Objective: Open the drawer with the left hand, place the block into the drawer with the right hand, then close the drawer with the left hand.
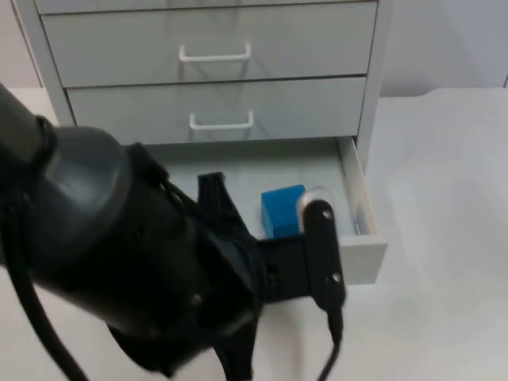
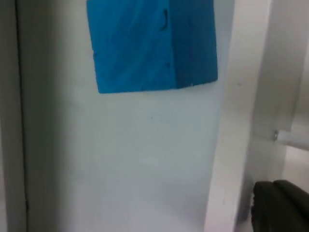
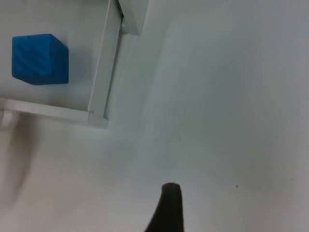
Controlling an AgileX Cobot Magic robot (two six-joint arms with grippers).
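Observation:
The blue block (image 1: 282, 210) lies on the floor of the open bottom drawer (image 1: 361, 198), towards its front right. My left arm (image 1: 143, 254) reaches over the drawer's front panel (image 1: 367, 260) and hides most of it. In the left wrist view the block (image 2: 152, 43) is close, and a black fingertip (image 2: 282, 208) of the left gripper sits just outside the front panel, near the white handle (image 2: 292, 137). The right gripper hangs over bare table to the right of the drawer; its fingertip (image 3: 169, 208) is well away from the block (image 3: 39, 59).
The cabinet's two upper drawers are shut, each with a white handle (image 1: 214, 55) (image 1: 222, 123). White table top (image 1: 444, 198) stretches to the right of the cabinet and in front of it.

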